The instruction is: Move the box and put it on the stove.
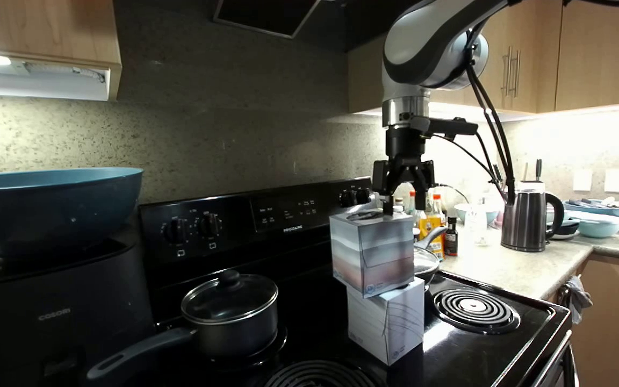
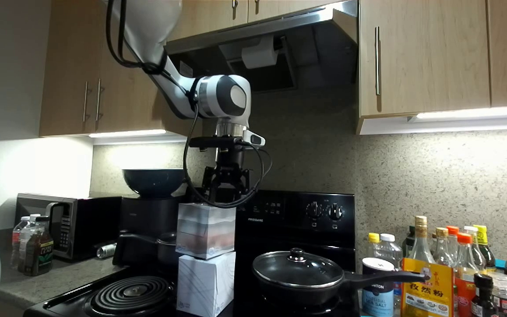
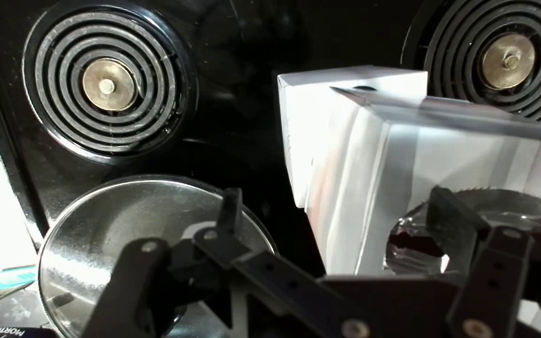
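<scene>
The box (image 1: pixel 372 255), a pale carton with bluish-grey and pinkish wavy bands, sits turned and slightly overhanging on a white carton (image 1: pixel 387 322) on the black stove (image 1: pixel 465 349). The box also shows in an exterior view (image 2: pixel 206 231) and the wrist view (image 3: pixel 341 220); its top has a round opening lined with clear film. My gripper (image 1: pixel 404 207) is open just above the box. In the wrist view the gripper (image 3: pixel 338 202) has one finger over the opening and the other outside the box's side. Whether either finger touches the box cannot be told.
A lidded pot (image 1: pixel 234 317) and a lidded frying pan (image 2: pixel 299 281) stand on burners. Bare coil burners (image 3: pixel 107 84) flank the white carton. Bottles and an orange packet (image 2: pixel 427 288) stand on the counter. A blue bowl (image 1: pixel 51 207) rests on a dark appliance (image 1: pixel 57 317). The range hood hangs above.
</scene>
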